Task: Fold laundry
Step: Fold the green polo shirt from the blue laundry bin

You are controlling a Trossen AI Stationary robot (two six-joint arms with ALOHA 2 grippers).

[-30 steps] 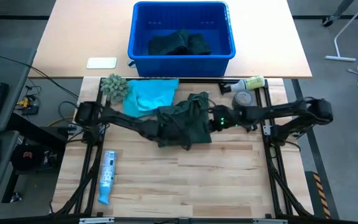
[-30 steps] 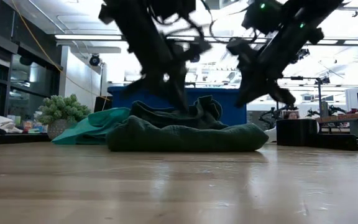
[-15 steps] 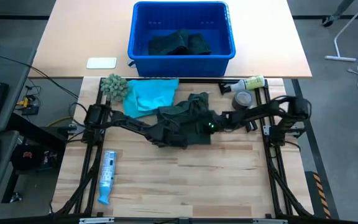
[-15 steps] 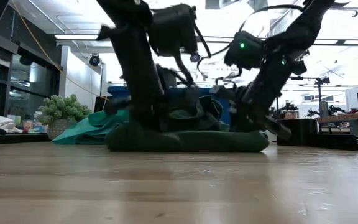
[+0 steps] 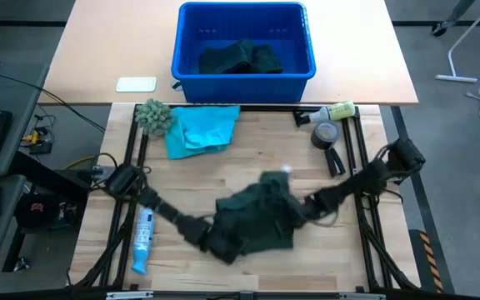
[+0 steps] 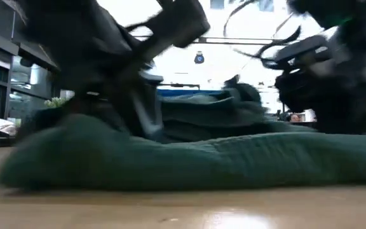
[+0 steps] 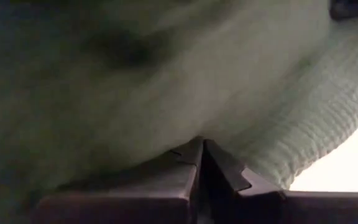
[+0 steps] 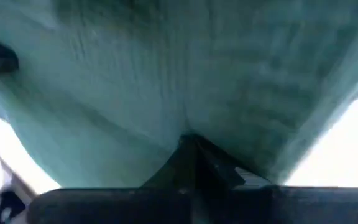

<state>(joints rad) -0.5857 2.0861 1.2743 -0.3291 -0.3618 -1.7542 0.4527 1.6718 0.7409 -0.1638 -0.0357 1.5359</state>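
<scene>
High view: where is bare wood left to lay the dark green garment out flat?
Bare wood lies behind the dark green cloth garment, bordered by the turquoise cloth shirt and the grey tape roll. Crowded: the front, where the left gripper and right gripper, both shut on the garment, hold its edges, beside the blue-and-white bottle.

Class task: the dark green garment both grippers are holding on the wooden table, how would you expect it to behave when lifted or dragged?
Probably floppy: the dark green garment lies bunched in soft folds between the left gripper and the right gripper. It likely drags rather than slides neatly, since its ribbed weave looks grippy in the wrist views. It seems unlikely to roll or break.
</scene>
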